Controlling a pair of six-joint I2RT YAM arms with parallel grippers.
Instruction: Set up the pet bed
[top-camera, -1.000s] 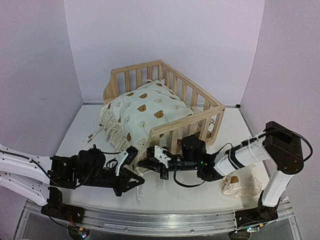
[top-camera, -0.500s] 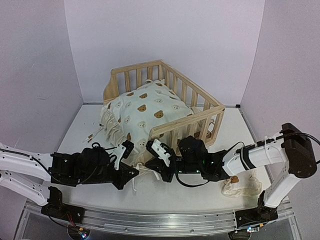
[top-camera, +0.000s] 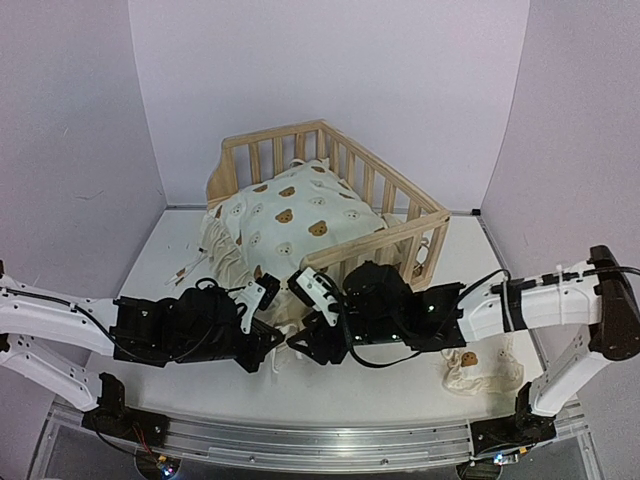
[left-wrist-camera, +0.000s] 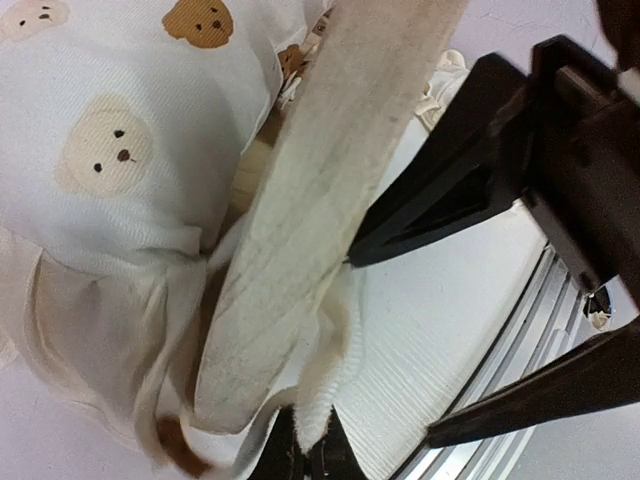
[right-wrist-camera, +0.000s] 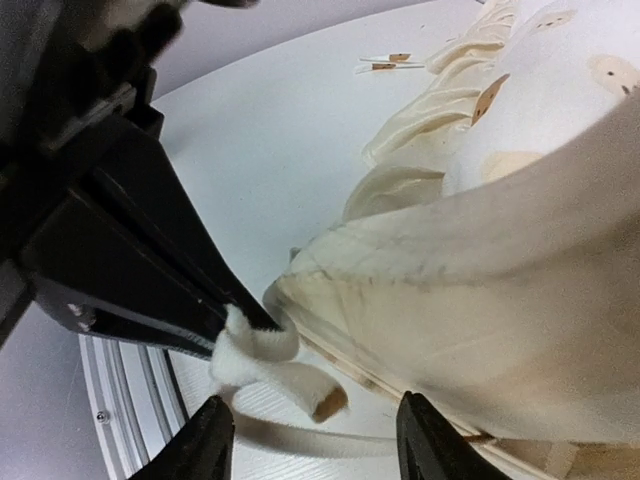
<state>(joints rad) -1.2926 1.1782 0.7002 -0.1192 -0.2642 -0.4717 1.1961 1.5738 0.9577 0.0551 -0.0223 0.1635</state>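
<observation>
Tools of both arms are met low over the near part of the surface (top-camera: 160, 260), just in front of the pet bed (top-camera: 375, 240). The left tool (left-wrist-camera: 305, 455) is seen closed, and a cream tie (right-wrist-camera: 262, 350) from the cushion (top-camera: 300, 215) is pinched at its tip. The right tool (right-wrist-camera: 320, 440) is held with its fingers apart. The tie is looped across that gap, but nothing is clamped by it.

Just beyond the two tools, the near corner of the wooden frame is found, with the front rail running away to the right. The frame is set at a slant on the surface. Its long axis appears to run from far-left to near-right, though this cannot be fixed with certainty from the overhead view. The cushion is heaped inside and spilled over the open left side. Its frilled edge is draped down toward the left tool.

The coming move is judged to turn on one relation: the tie lies between the tools, and the frame's corner stands directly behind it. The right tool is the nearer to that corner and rail. The tie would therefore have to be carried away from the arms and toward the right.

Well apart, near the right arm's base, a small pillow (top-camera: 480, 365) is left on the surface.
</observation>
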